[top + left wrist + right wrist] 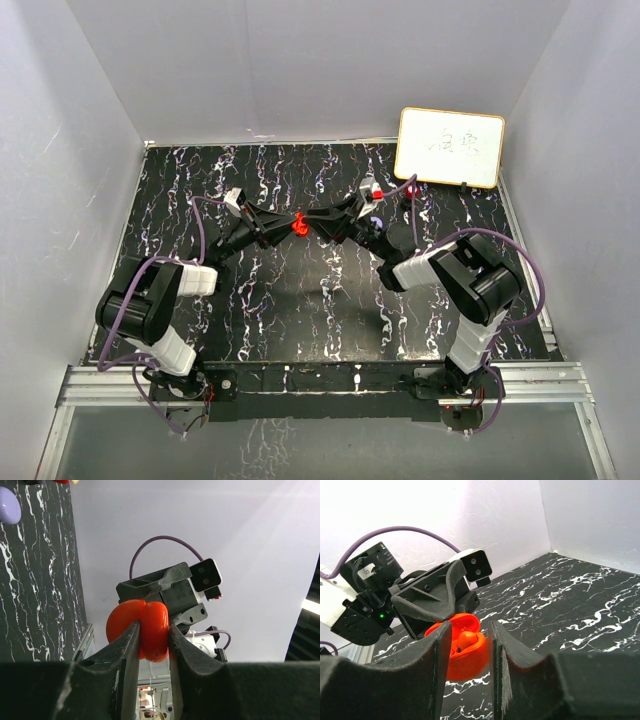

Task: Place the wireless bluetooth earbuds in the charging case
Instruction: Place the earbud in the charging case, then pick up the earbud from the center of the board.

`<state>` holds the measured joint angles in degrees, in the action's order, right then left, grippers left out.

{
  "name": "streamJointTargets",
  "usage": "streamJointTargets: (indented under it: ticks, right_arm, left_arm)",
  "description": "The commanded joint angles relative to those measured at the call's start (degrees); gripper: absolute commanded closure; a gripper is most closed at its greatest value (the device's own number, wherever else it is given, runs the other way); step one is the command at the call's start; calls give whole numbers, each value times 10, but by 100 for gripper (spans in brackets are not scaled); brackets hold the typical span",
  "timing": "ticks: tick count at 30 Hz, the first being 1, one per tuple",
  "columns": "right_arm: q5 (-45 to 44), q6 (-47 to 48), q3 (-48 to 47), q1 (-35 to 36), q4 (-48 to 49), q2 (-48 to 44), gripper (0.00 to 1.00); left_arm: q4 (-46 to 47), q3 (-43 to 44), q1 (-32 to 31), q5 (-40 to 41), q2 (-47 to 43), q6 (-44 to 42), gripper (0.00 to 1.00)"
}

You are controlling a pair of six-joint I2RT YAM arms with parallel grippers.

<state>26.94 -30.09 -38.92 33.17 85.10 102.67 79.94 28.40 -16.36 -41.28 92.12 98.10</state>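
My left gripper [154,630] is shut on an open red charging case [152,622] and holds it above the table at mid-back [299,225]. In the right wrist view the case [465,662] stands open with its lid up, and one red earbud [466,640] sits in it. My right gripper [469,627] is open and empty, just in front of the case, with its jaws either side of it in that view. A pale purple round case [7,505] lies on the table. The purple earbuds are not visible.
A white board [450,147] leans at the back right corner. A small red piece [410,192] lies on the black marbled table [300,300] beside the right arm. White walls close in the left, back and right sides.
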Motion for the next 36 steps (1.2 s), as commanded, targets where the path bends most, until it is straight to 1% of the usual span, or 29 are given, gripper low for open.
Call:
streamJointTargets:
  ticks: [1, 7, 9, 11, 14, 16, 18, 21, 24, 27, 30, 33, 36]
  right_arm:
    - [2, -2, 0, -13, 188, -23, 66]
    - [-2, -8, -4, -25, 181, -25, 63]
    - [-8, -16, -6, -32, 149, -25, 64]
    - [-5, -15, -14, -40, 61, -52, 65]
    - [-16, 29, -46, -43, -148, -88, 66]
    - [-36, 52, -71, -43, -269, -102, 64]
    - [-54, 79, -105, -43, -368, -104, 58]
    - [-62, 109, -148, -43, -478, -92, 55]
    - [-67, 132, -201, -37, -579, -64, 54]
    - [-74, 163, -271, -23, -686, -8, 52]
    - [-78, 171, -307, -14, -730, 45, 52]
    - [-66, 163, -327, -13, -735, 84, 51]
    - [-54, 145, -335, -12, -721, 111, 51]
  left_arm:
    - [95, 0, -3, -9, 11, 0, 100]
    - [127, -9, 2, -23, 44, 1, 100]
    - [134, -12, 9, -33, 52, -2, 100]
    - [135, -17, 19, -46, 52, -11, 100]
    - [102, -21, 42, -68, 34, -43, 100]
    - [53, -23, 62, -83, 13, -78, 100]
    - [-23, -21, 83, -96, -16, -122, 100]
    - [-131, -12, 108, -104, -58, -187, 100]
    - [-221, -4, 114, -97, -96, -244, 100]
    - [-268, -6, 118, -87, -125, -275, 100]
    - [-272, -14, 123, -82, -135, -278, 100]
    - [-251, -25, 127, -81, -135, -266, 100]
    - [-253, -29, 131, -82, -150, -266, 100]
